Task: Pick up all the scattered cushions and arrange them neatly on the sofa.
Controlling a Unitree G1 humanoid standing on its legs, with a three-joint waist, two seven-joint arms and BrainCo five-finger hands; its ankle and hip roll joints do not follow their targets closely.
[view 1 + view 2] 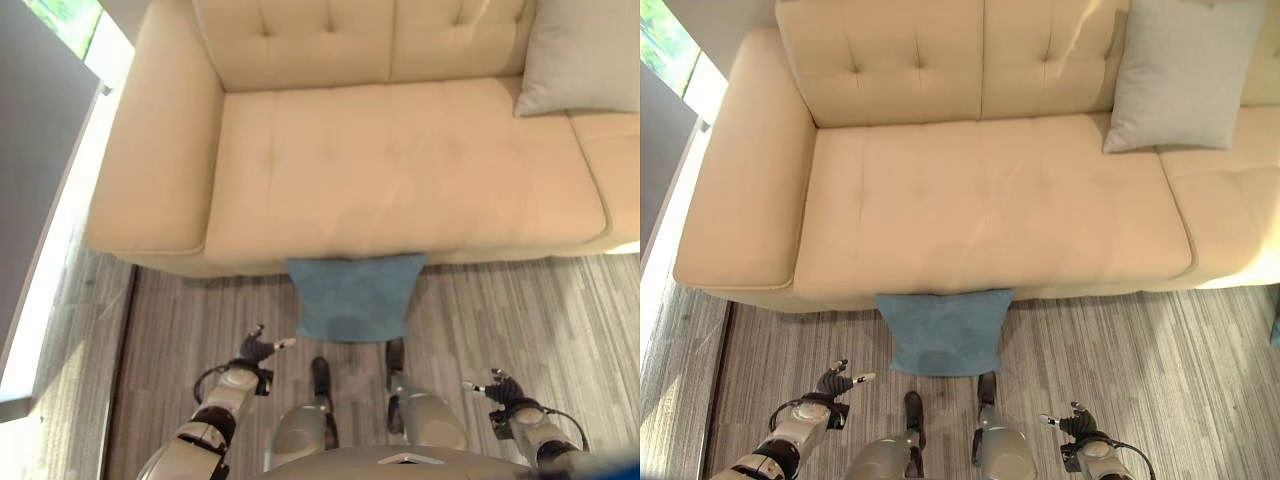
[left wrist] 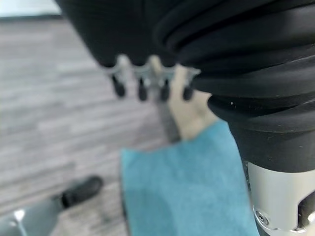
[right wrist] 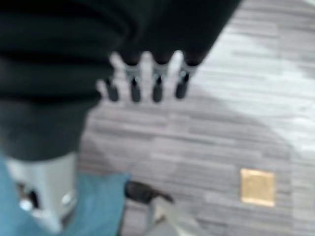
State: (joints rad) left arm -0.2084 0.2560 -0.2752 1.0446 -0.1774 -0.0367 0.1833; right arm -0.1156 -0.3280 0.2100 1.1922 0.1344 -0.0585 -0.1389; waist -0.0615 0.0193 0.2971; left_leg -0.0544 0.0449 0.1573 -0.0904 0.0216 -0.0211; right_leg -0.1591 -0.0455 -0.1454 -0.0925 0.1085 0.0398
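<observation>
A blue cushion [image 1: 355, 298] lies on the wooden floor, its far edge against the front of the cream sofa [image 1: 400, 170]. A light grey cushion [image 1: 1185, 75] leans upright on the sofa's backrest at the right. My left hand [image 1: 258, 350] hovers low over the floor just left of the blue cushion, open and holding nothing. My right hand [image 1: 495, 385] hangs to the cushion's right, farther from it, also open and free. The left wrist view shows straight fingers [image 2: 142, 83] with the blue cushion [image 2: 187, 187] past them. In the right wrist view, fingers [image 3: 147, 83] extend over bare floor.
The sofa's wide left armrest [image 1: 150, 150] stands next to a bright window wall [image 1: 60, 200]. A small brass plate [image 3: 257, 187] is set in the floor. A sliver of something teal [image 1: 1276, 330] shows at the far right on the floor.
</observation>
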